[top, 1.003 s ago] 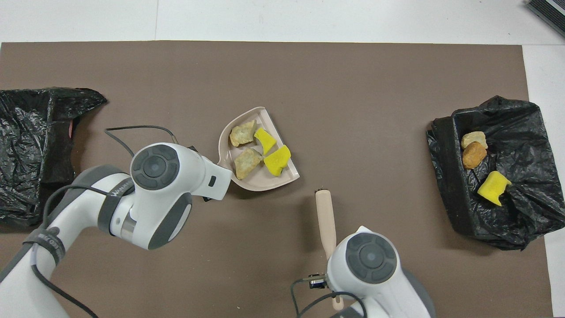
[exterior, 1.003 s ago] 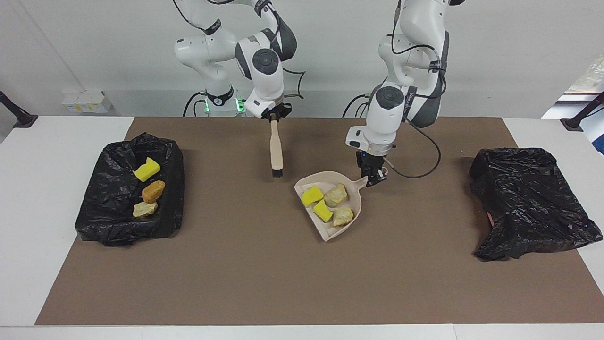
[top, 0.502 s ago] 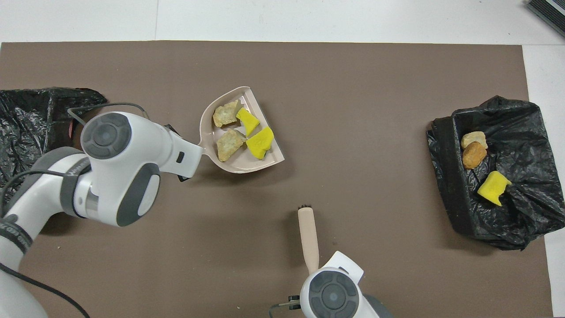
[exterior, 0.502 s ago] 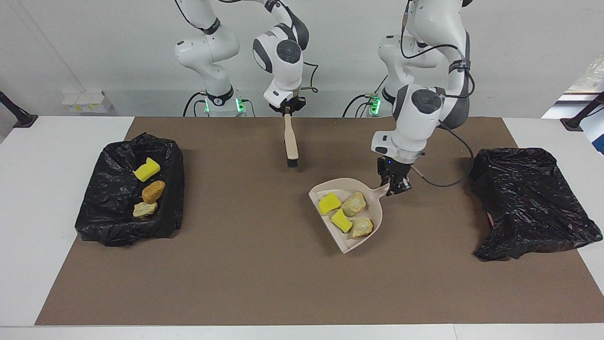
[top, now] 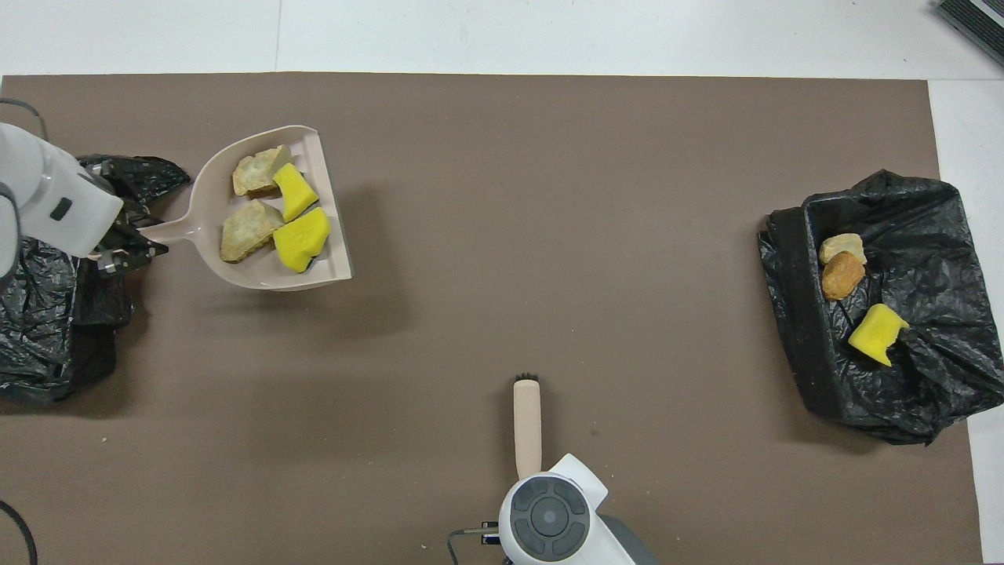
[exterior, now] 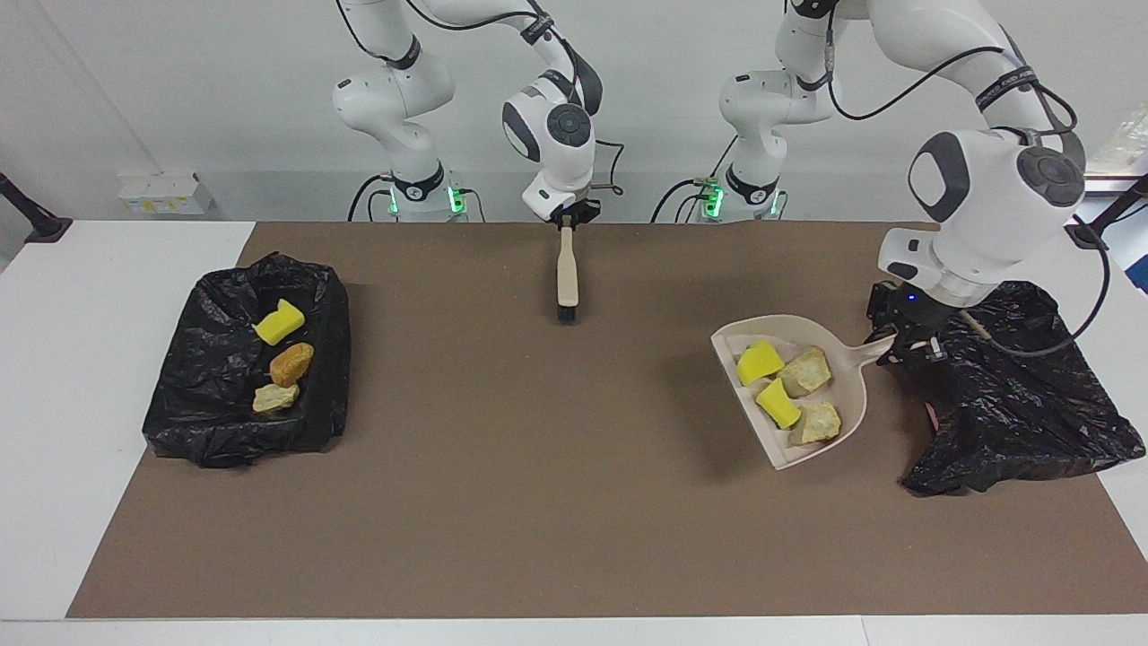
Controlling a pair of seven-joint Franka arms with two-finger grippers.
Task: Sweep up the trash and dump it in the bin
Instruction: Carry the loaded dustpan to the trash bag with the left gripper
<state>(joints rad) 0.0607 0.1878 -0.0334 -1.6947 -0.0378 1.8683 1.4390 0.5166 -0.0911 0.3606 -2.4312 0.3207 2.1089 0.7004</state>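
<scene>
My left gripper (exterior: 906, 345) is shut on the handle of a beige dustpan (exterior: 847, 363) and holds it in the air over the mat, next to the black-bagged bin (exterior: 1013, 404) at the left arm's end. Two yellow lumps (exterior: 760, 361) and two beige lumps (exterior: 807, 371) of trash lie in the pan. In the overhead view the dustpan (top: 200, 212) and left gripper (top: 125, 249) are at the edge of that bin (top: 47, 329). My right gripper (exterior: 567, 218) is shut on a beige brush (exterior: 567, 278) that hangs bristles-down near the robots.
A second black-bagged bin (exterior: 206, 395) at the right arm's end holds a yellow lump (exterior: 280, 321), an orange-brown lump (exterior: 291, 363) and a beige lump (exterior: 275, 397). A brown mat (exterior: 502, 467) covers the table. The brush (top: 527, 424) also shows in the overhead view.
My left gripper has carried the loaded dustpan toward the left arm's end, up to the bin there. My right gripper has drawn the brush back toward the robots.
</scene>
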